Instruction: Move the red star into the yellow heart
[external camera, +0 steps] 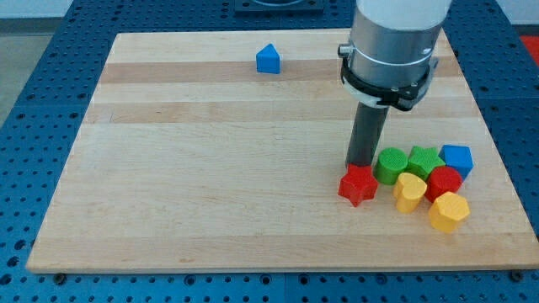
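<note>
**Rod tip at the red star's top edge, cluster to its right**

The tip (362, 163) sits right at the top edge of the red star (358, 185), apparently touching it; the contact itself can't be confirmed. It's a bare rod, so nothing is gripped or carried.

The red star lies in the lower right part of the wooden board (210, 168). Just to its right, with a small gap, is the yellow heart (410, 192). Above the heart is a green cylinder (391, 165), close to the rod's right side. Next right is a green star (424, 159), then a blue block (456, 159) at the cluster's far right. A red round block (444, 182) sits between the heart and a yellow hexagon-like block (449, 211), which lies lowest in the view.

Well apart, near the board's top edge, is a lone blue block with a peaked top (268, 59).
</note>
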